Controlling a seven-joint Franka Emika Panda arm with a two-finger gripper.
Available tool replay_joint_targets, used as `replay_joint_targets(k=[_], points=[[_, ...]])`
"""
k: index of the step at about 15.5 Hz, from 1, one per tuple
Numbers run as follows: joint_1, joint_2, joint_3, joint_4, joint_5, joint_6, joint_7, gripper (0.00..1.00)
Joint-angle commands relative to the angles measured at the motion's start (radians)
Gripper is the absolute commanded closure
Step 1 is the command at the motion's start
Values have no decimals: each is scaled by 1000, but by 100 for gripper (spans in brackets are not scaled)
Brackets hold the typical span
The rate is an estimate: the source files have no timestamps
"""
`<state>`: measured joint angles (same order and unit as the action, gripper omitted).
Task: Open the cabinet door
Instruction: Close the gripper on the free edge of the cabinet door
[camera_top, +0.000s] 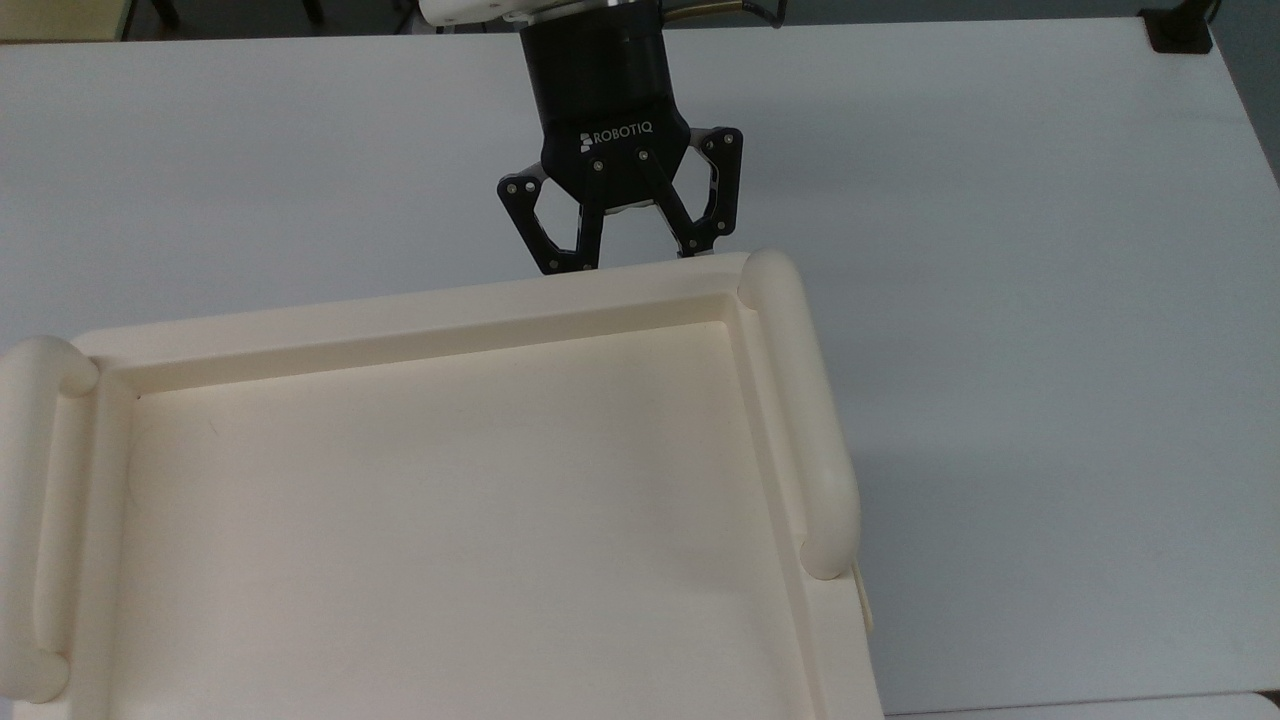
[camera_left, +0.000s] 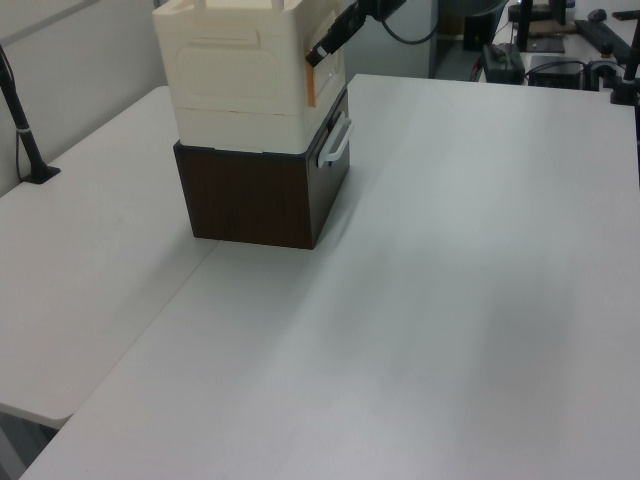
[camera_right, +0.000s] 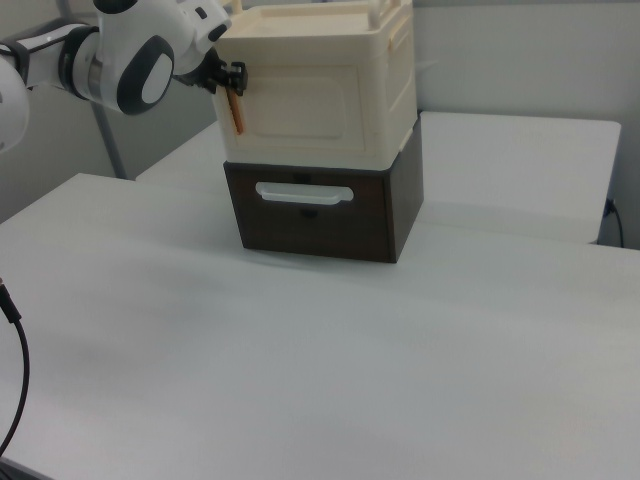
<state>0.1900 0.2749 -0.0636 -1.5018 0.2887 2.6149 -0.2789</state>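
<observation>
A cream cabinet (camera_right: 330, 90) stands on a dark brown drawer box. Its cabinet door (camera_right: 320, 110) is the flat front panel and lies closed; an orange-brown strip (camera_right: 236, 112) runs down its edge at the right view's left. In the left view the door (camera_left: 330, 80) is seen edge-on beside the same strip (camera_left: 310, 78). My black gripper (camera_top: 622, 255) is open and reaches down past the cabinet's top rim (camera_top: 400, 305), which hides its fingertips. It sits at the door's upper corner by the strip in the left view (camera_left: 325, 47) and the right view (camera_right: 232, 78).
The brown drawer box (camera_right: 310, 215) has a white handle (camera_right: 305, 192). The cabinet's recessed top (camera_top: 450, 500) has thick rounded rails (camera_top: 800, 420). The white table (camera_left: 450, 300) spreads wide in front. A black post (camera_left: 25, 130) stands at the left view's left.
</observation>
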Motion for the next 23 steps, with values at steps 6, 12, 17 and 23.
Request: replay_joint_targets(k=[6,12,17,23], points=[[12,21,-5,12,0,71,21,85],[5,18,-5,-6,-3,70,15,88],[-3,-19,-5,-44,-5,44,15,88],[-41,-65,-5,-54,-5,-101,12,88]])
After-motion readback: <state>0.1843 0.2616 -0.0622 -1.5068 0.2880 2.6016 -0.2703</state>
